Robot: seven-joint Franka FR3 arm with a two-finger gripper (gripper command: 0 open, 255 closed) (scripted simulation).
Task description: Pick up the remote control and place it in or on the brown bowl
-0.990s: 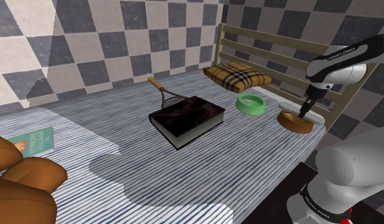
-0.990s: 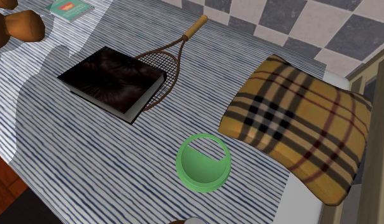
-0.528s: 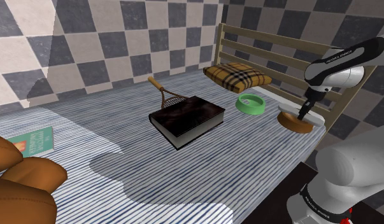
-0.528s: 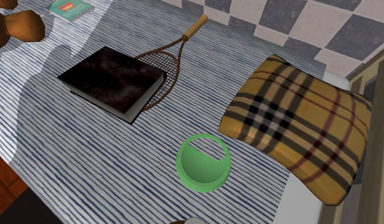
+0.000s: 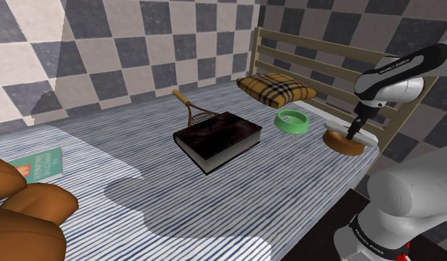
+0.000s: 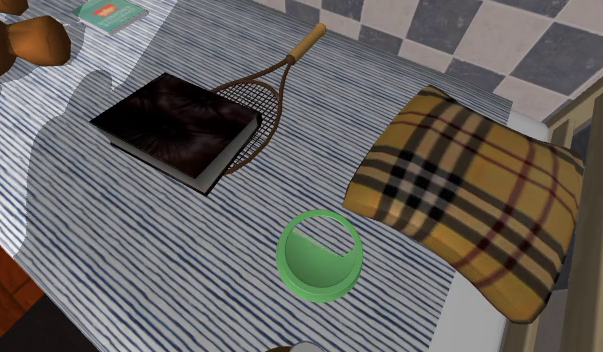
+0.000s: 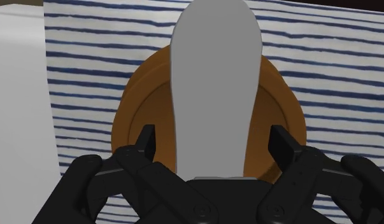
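Where the arm [image 5: 396, 74] hangs: over the corner of the striped cover [image 5: 140, 148], by the slatted headboard [image 5: 256, 52]
gripper [image 7: 213, 137]: fingers spread wide — a gap either side of the remote [image 7: 213, 76], clasping nothing
remote: plain grey, lying across the brown bowl [image 7: 283, 121], far end past its rim
brown bowl: on the stripes, directly under the gripper, near the green bowl [image 5: 291, 120]

Two bowls are counted: one brown bowl [image 7: 283, 114] and one green bowl [image 6: 314, 272]; one grey remote control [image 7: 216, 83] is seen; one dark book [image 6: 174, 125], one racket [image 6: 259, 105], one plaid cushion [image 6: 469, 200] and one thin green booklet [image 5: 36, 164] are counted; one striped bed [image 5: 140, 141] is seen.
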